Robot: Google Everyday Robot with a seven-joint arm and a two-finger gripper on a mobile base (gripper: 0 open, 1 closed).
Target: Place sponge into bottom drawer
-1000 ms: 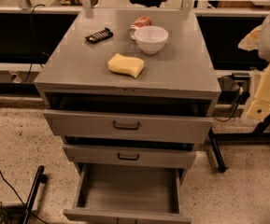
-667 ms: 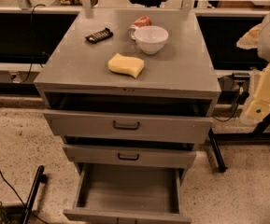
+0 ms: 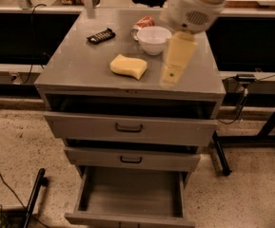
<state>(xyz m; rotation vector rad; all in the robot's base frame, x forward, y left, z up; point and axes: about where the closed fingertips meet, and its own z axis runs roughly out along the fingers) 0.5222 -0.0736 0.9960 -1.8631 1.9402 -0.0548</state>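
From where I stand, none of the real work is done yet. The sponge [image 3: 128,66] lies flat on the grey tabletop [image 3: 75,68] towards the front edge, apart from the white bowl [image 3: 153,39] behind it. The claw [image 3: 168,77] hangs over the tabletop just to the sponge's right, in front of the bowl, not touching the sponge. I cannot tell whether it is apart or together. Below, the bottom drawer [image 3: 127,196] is pulled well out, with nothing in its plain grey inside, so that part looks ready. As I judge it, what is left is to close on the sponge, lift it past the front edge, lower it into the drawer and let go.
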